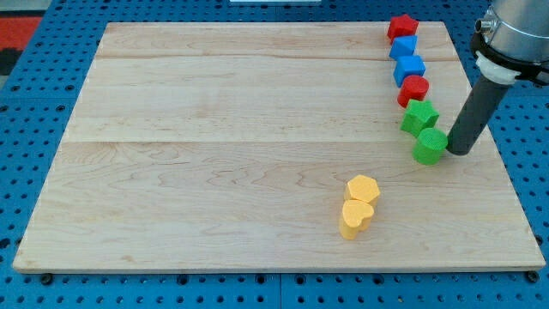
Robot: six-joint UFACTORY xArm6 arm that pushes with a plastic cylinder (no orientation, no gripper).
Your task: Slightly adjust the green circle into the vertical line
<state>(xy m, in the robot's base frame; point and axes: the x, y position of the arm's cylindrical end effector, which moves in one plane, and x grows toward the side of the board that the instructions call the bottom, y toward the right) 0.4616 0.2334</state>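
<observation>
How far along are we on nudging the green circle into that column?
Done: my tip sits on the view's right of the green circle, right against it or nearly so. In hand: the leftward nudge. Left: the circle sits slightly right of the line through the red star, blue blocks, red block and green star.

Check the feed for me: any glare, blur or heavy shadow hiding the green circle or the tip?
Camera view: even, soft lighting, no glare on the wooden board; green circle and my tip, at its right side, are sharp; shadows are faint, hiding nothing.
</observation>
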